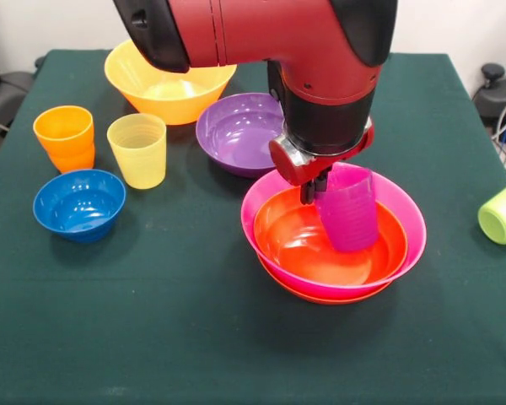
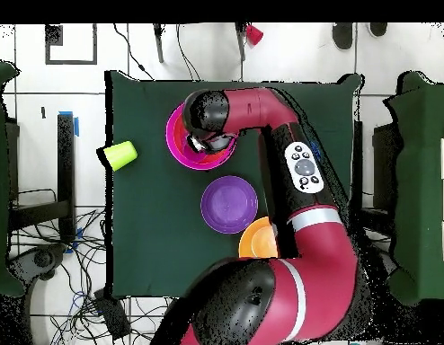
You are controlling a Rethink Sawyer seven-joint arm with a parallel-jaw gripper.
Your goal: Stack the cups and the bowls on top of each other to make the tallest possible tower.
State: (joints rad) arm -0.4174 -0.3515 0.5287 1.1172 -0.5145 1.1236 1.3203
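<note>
Pincer (image 1: 319,187) clamps purple cup (image 1: 349,211) rim; fingertips hidden; lime cup (image 1: 503,213) cut off.

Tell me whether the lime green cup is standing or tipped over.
Tipped over. The lime green cup lies on its side near the edge of the table, open mouth facing sideways, apart from the other cups.

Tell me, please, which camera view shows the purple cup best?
The front view: the purple cup hangs tilted in the gripper over the red-orange bowl nested in the pink bowl. Overhead, the arm hides the cup.
</note>
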